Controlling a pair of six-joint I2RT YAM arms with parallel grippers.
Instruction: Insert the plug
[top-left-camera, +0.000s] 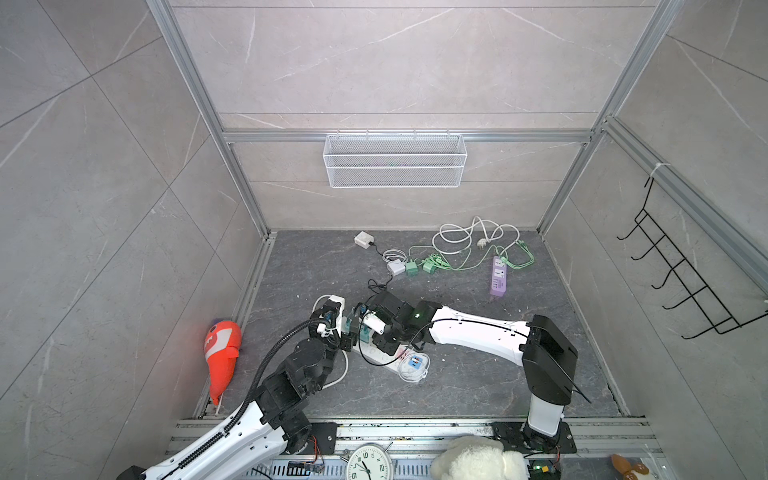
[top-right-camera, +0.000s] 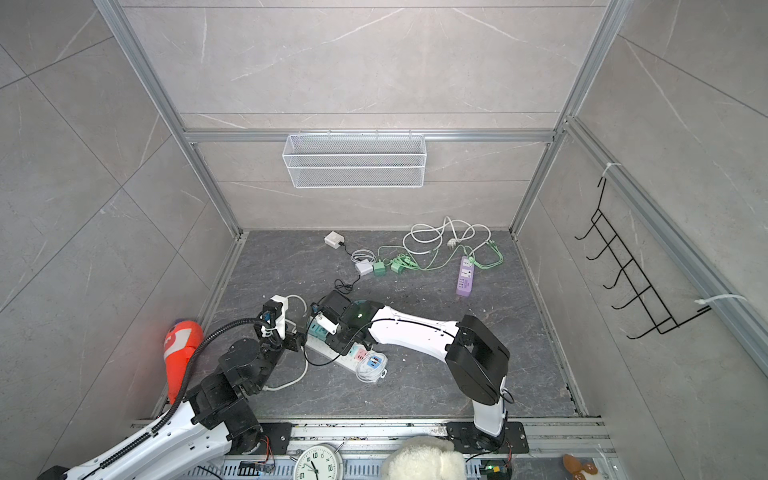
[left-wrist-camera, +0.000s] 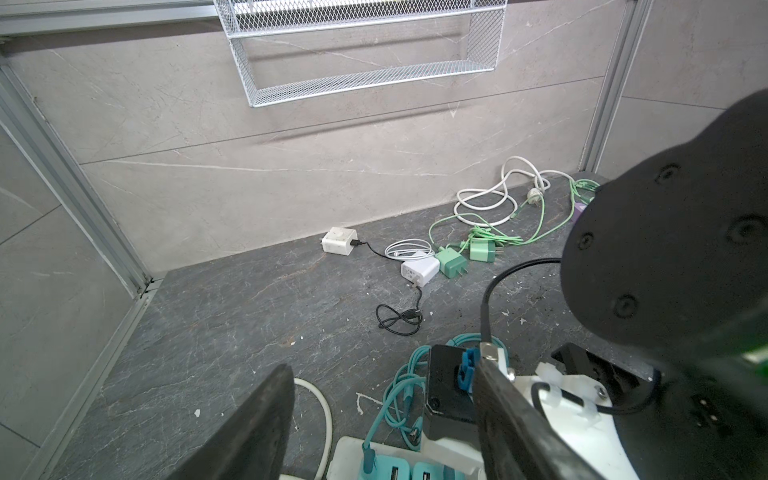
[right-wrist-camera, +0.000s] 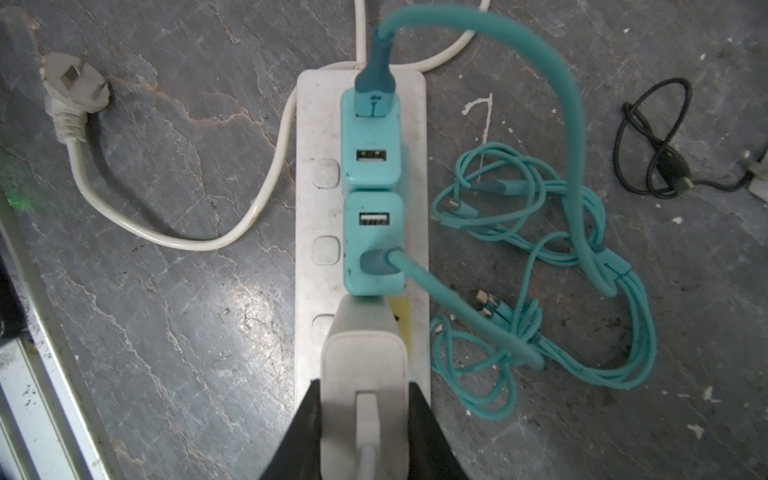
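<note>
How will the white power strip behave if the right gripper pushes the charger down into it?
Likely stiff: the white power strip is a rigid slab lying flat, so it shouldn't flex. It probably slides or pivots under an off-axis push; nothing visibly pins it and its cord lies slack. Two teal chargers already plugged in add slight weight at one end.

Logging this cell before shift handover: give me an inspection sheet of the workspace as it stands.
Surface: dark stone-look tabletop, scuffed.
Job's things: white plug over white power strip, next to two teal chargers plugged in; seating cannot be told.
Clutter: purple power strip, green chargers, white adapters at the back.
Grippers: right gripper shut on the white plug; left gripper open, held well above the tabletop.
Cables: teal cables tangled beside the strip; white cord lies unplugged.
Surroundings: wire basket on back wall, black hook rack on side wall, orange toy by left wall.
</note>
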